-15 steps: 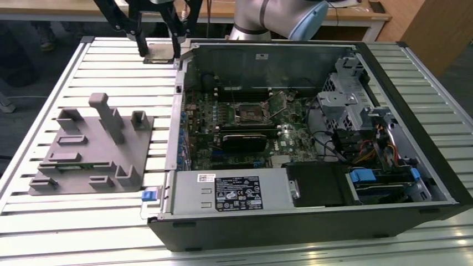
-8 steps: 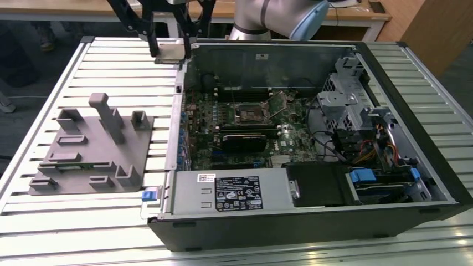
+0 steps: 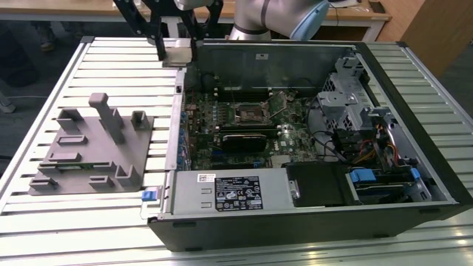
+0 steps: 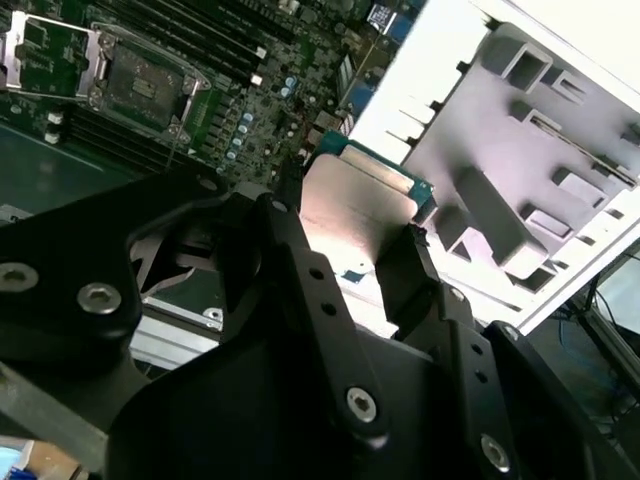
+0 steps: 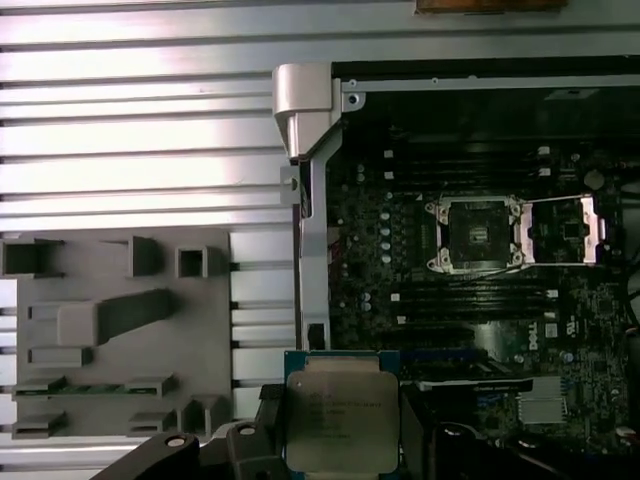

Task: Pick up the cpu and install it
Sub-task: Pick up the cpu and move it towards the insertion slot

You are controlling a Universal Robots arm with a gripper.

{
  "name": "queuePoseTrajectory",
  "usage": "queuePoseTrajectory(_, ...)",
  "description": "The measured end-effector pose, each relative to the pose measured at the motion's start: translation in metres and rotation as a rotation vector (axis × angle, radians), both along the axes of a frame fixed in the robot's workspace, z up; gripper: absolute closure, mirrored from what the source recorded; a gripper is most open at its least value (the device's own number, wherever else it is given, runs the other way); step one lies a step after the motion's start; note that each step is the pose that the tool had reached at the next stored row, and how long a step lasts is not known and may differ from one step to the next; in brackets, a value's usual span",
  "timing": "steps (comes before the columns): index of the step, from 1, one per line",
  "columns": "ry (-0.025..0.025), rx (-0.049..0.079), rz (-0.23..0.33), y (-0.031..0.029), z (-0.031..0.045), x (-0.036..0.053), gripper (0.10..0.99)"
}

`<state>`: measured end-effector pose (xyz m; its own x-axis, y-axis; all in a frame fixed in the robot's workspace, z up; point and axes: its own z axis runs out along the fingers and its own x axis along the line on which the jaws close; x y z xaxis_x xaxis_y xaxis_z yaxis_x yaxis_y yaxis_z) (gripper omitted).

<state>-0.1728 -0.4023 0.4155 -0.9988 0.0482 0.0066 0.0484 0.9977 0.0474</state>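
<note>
The black two-fingered end effector [image 5: 343, 455] is closed on the cpu [image 5: 342, 420], a small flat square chip with a silver metal top and a thin green rim. In the first wrist view its fingers press on two opposite edges. The chip hangs in the air by the far corner wall of the open black computer case [image 3: 414, 183], at the edge of the slatted aluminium tabletop [image 3: 118, 66]. It is well apart from the square metal-framed socket [image 5: 478, 235] on the green motherboard, whose retaining frame lies flipped open to one side. The grey plastic tray [image 3: 88, 149] sits on the tabletop beside the case.

The step in hand looks like the carry to the socket. Doing it well probably means holding the chip level and gripping only its edges. It should pass clear of the case wall. The chip's sides look roughly parallel to the socket's, which helps. Its corner marks are too small to tell. Any sideways slide over the contacts could damage them.
</note>
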Motion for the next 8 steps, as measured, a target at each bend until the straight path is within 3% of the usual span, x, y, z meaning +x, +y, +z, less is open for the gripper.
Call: queuePoseTrajectory(8, -0.0051, 0.000, 0.000, 0.0084, -0.0089, 0.0333, 0.545)
